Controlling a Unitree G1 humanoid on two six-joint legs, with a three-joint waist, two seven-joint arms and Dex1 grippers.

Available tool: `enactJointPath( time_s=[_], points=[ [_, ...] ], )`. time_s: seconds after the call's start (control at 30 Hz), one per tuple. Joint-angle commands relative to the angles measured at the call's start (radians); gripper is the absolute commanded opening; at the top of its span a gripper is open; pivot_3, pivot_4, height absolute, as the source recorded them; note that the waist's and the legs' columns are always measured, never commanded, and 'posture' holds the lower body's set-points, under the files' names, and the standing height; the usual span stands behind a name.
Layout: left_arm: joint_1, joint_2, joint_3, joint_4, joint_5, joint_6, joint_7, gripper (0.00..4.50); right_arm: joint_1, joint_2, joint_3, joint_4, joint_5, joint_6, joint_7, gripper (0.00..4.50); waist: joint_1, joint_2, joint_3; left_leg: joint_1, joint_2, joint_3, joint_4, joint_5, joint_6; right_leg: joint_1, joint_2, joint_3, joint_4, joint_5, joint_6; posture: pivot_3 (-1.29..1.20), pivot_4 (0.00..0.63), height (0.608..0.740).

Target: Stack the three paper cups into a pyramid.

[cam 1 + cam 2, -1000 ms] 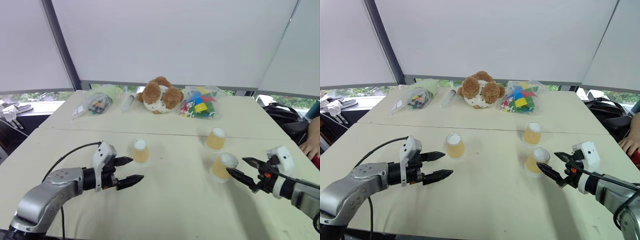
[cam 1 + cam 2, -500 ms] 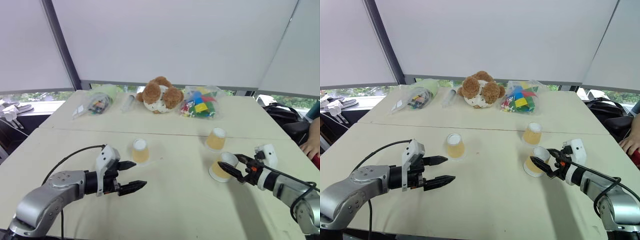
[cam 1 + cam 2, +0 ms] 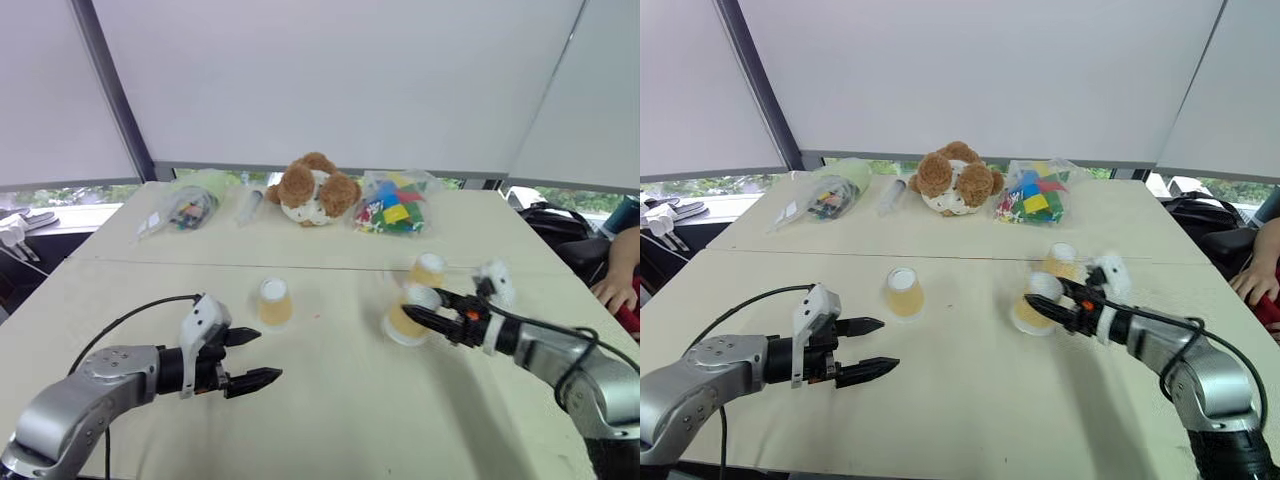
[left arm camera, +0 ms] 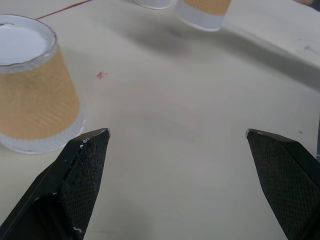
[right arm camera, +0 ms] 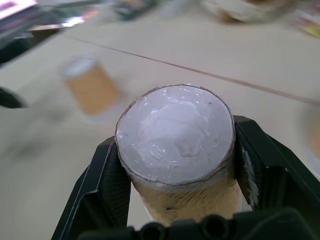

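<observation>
Three upside-down tan paper cups with white rims are on the beige table (image 3: 330,420). One cup (image 3: 274,301) stands left of the middle, just beyond my left gripper (image 3: 266,356), which is open and holds nothing; the left wrist view shows this cup (image 4: 35,95) beside one fingertip. My right gripper (image 3: 415,312) is shut on the second cup (image 3: 403,318), its fingers (image 5: 107,170) pressing both sides under the white base (image 5: 175,132); the cup tilts and seems just above the table. The third cup (image 3: 428,269) stands close behind it.
At the table's far side lie a brown teddy bear (image 3: 310,188), a bag of coloured blocks (image 3: 395,205), a clear bag of small items (image 3: 190,205) and a syringe-like tube (image 3: 250,204). A person's hand (image 3: 612,282) rests at the right edge.
My right gripper has reached the near-right cup, shut on it, and carried it left toward the middle. My left gripper stays open in about the same place.
</observation>
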Motion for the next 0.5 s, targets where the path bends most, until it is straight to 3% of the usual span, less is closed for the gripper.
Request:
enactJointPath(
  time_s=[0.03,0.1,0.27,0.4,0.5],
  points=[
    [0.027,0.011,0.043,-0.052,-0.013,-0.009,0.007,4.50,-0.100,0.037,0.177,0.051,-0.072,-0.041,0.072,2.46,0.001,0.000,0.000,-0.001,0.000,0.000,0.000,0.000,0.000,-0.001,-0.001,0.000,0.000,0.000,0.000,0.00,0.150,0.740],
    [0.045,0.013,0.050,-0.072,-0.016,-0.006,0.015,4.50,-0.151,0.060,0.269,0.092,-0.119,-0.070,0.112,2.46,-0.015,-0.001,0.001,-0.001,0.000,0.003,0.000,0.000,0.000,-0.003,-0.001,0.002,0.000,-0.001,-0.002,0.00,0.150,0.740],
    [0.072,0.000,0.061,-0.113,-0.022,0.002,0.046,4.50,-0.247,0.101,0.352,0.217,-0.181,-0.126,0.177,2.46,-0.016,-0.001,0.001,-0.001,0.000,0.002,0.000,0.000,0.000,-0.002,-0.001,0.001,0.001,0.000,-0.001,0.00,0.150,0.740],
    [0.080,-0.005,0.062,-0.129,-0.028,0.006,0.063,4.50,-0.264,0.103,0.369,0.264,-0.220,-0.165,0.206,4.33,-0.015,-0.001,0.001,-0.001,-0.001,0.002,0.000,0.000,0.000,-0.002,-0.002,0.001,0.001,0.000,-0.001,0.00,0.150,0.740],
    [0.083,-0.003,0.065,-0.132,-0.036,0.009,0.070,4.50,-0.259,0.092,0.358,0.259,-0.217,-0.164,0.235,4.42,-0.019,-0.001,0.001,-0.001,-0.001,0.002,0.000,0.000,0.000,-0.002,-0.002,0.001,0.001,0.000,0.000,0.00,0.150,0.740]
  ],
)
